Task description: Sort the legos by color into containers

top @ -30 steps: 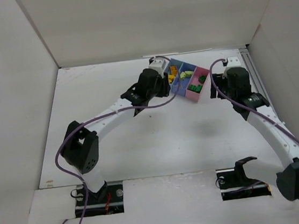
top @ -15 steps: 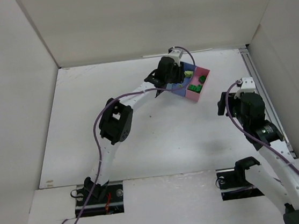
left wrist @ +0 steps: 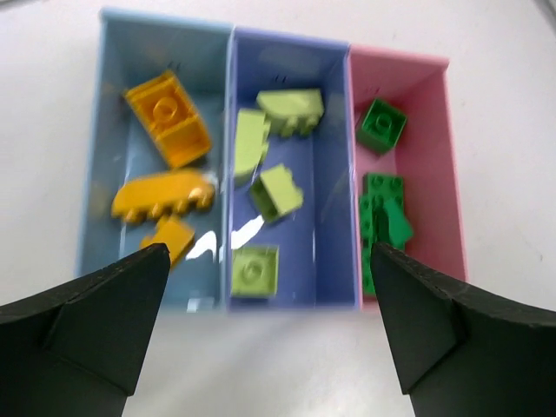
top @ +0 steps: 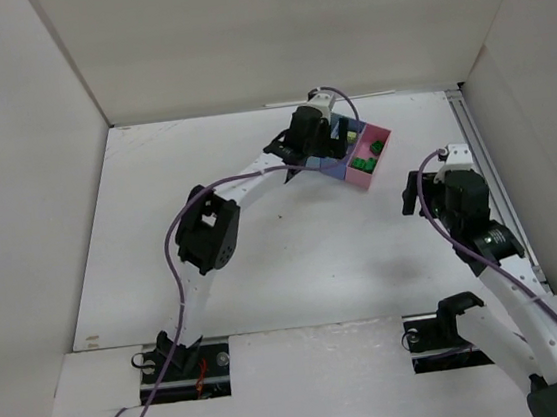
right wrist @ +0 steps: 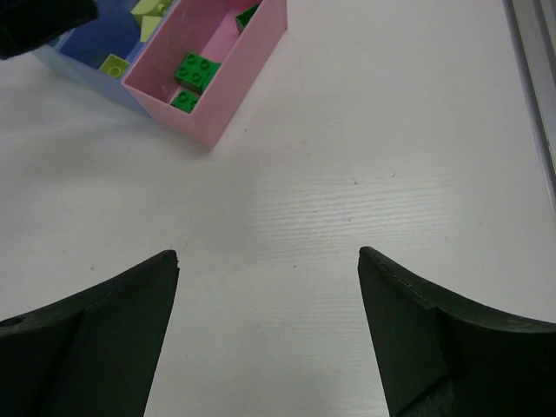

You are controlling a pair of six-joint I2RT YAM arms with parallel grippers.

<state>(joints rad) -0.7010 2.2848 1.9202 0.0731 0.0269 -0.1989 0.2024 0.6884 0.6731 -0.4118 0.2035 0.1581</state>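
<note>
**A:** White panels (top: 269, 38) on three sides, is that right?

**B:** Yes, plain ones at the back, left and right, rising from a white table (top: 265, 270). A grey rail (right wrist: 532, 69) runs along the table's right edge. At the near side, a white ledge (top: 319, 385) has two dark cut-outs where the arms are bolted.

**A:** Where are the containers?

**B:** The containers (top: 361, 181) stand toward the far side of the table, right of centre and turned at an angle. They are joined in a row: light blue bin (left wrist: 91, 191), darker blue bin (left wrist: 326, 217), pink bin (left wrist: 430, 174).

**A:** And the legos?

**B:** Every one of the legos (left wrist: 276, 191) I can see lies inside a bin. Three yellow-orange bricks (left wrist: 168, 130) are in the light blue bin and four pale lime bricks (left wrist: 291, 109) in the darker blue. The dark green bricks (left wrist: 380, 124) are in the pink.

**A:** The jaws?

**B:** The left gripper (left wrist: 269, 252) hangs directly above the bins, jaws spread wide with nothing between them. The right gripper (right wrist: 269, 254) is over bare table, off to the right of the pink bin and nearer the bases. Its jaws are also apart and hold nothing.

**A:** Anything else on the surface?

**B:** Soft shadows under the arms, and purple cables (top: 171, 261) looping alongside them.
</note>
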